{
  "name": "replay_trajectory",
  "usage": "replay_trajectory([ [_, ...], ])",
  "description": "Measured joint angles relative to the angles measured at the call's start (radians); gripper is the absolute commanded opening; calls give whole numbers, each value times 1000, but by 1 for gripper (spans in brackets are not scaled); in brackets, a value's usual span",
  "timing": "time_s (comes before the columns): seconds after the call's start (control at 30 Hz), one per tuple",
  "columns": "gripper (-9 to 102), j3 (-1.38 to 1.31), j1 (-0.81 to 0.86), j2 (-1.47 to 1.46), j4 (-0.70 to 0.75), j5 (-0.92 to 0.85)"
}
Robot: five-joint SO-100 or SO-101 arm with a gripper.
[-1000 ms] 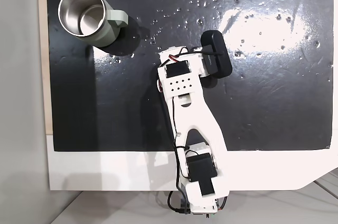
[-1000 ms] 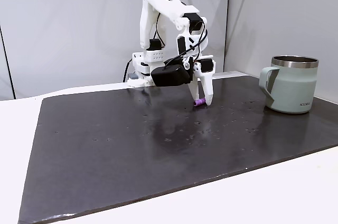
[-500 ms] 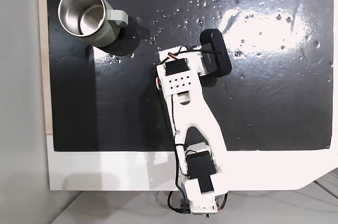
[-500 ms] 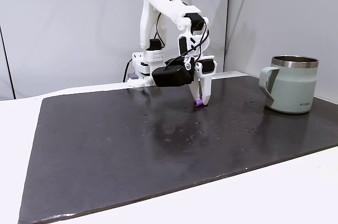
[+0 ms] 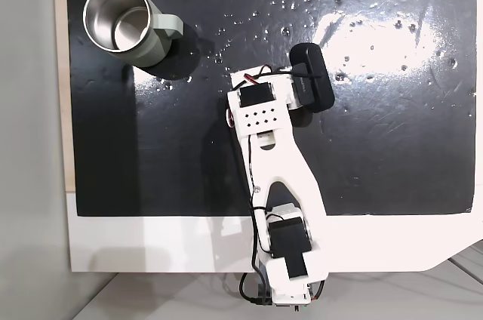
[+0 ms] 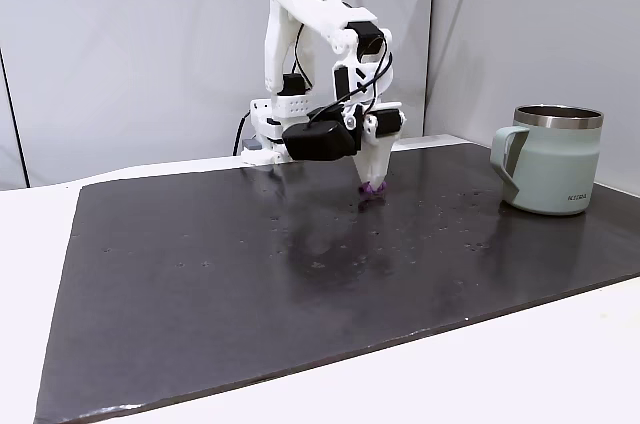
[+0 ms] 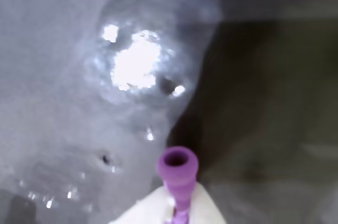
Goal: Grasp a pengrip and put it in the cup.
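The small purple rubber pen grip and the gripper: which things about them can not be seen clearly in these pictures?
- Small purple rubber pen grip: in the wrist view its lower part is hidden between the white fingers and cut off by the bottom edge.
- In the fixed view from above, the arm's wrist covers it.
- Gripper: in the side fixed view, too small to tell whether the grip is lifted off the black mat.

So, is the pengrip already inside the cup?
No, in the wrist view the pengrip sits pinched in the gripper, above the dark mat.
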Motion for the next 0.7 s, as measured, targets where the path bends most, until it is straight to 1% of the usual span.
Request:
replay_trajectory([
  [0.1, 0, -86, -17, 63, 107, 0],
  [0.27, 0, -339, -94, 118, 318, 2],
  [0.37, 0, -503, -147, 120, 416, 14],
  [0.47, 0, -661, -198, 78, 483, 26],
  [0.6, 0, -908, -250, -66, 574, 37],
  [0.7, 0, -1039, -284, -112, 575, 32],
])
